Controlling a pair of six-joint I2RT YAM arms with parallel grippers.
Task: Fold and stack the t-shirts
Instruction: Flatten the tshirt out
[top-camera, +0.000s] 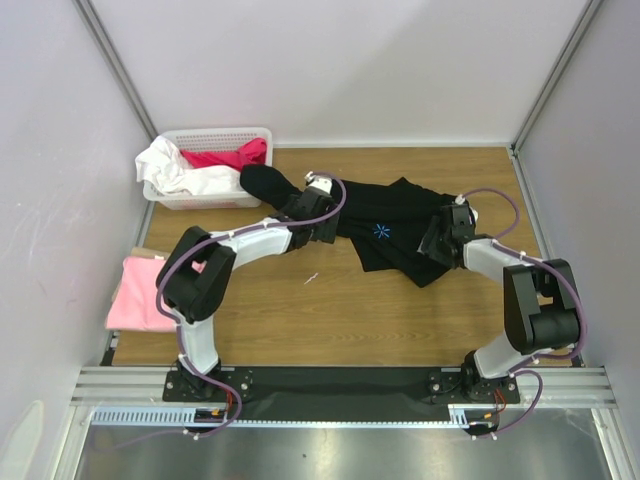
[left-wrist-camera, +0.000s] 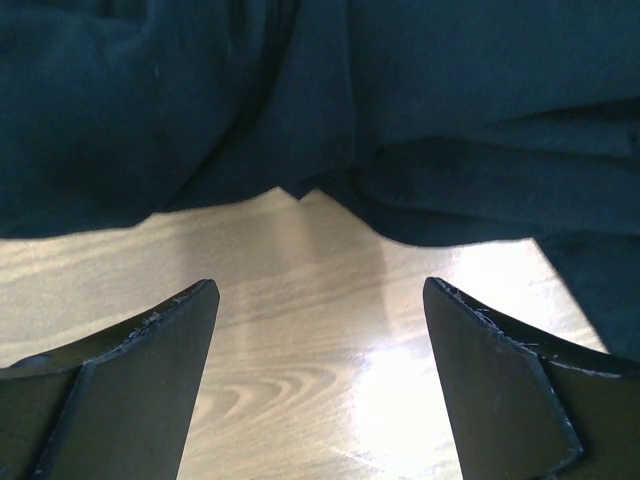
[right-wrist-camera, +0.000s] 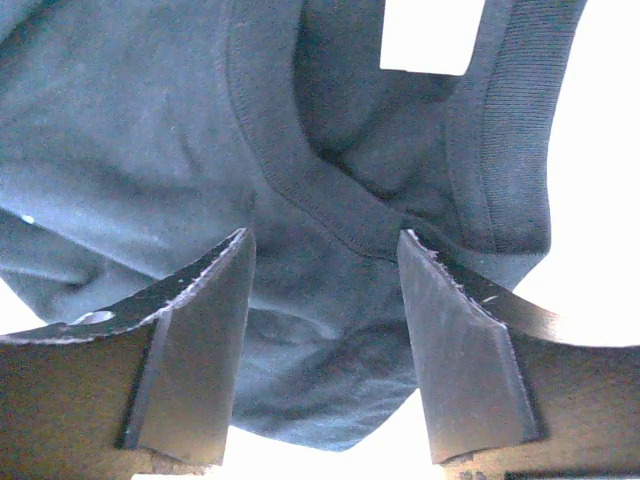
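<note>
The left arm (top-camera: 240, 245) bends at its elbow and reaches far forward and to the right. The left hand (top-camera: 320, 185) is low, and its two fingers (left-wrist-camera: 150, 370) are wide apart. The right arm (top-camera: 540, 305) folds at its elbow and leans forward and to the left. The right hand (top-camera: 458, 212) has its fingers (right-wrist-camera: 190, 330) apart too, but a bit closer together.

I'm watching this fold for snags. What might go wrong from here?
1. The left end effector hangs open over the wooden table, short of the edge of the large black cloth t-shirt; closing here would likely grab nothing.
2. The right end effector is open around that shirt's bunched ribbed collar; it may pinch several layers and lift the shirt crumpled.
</note>
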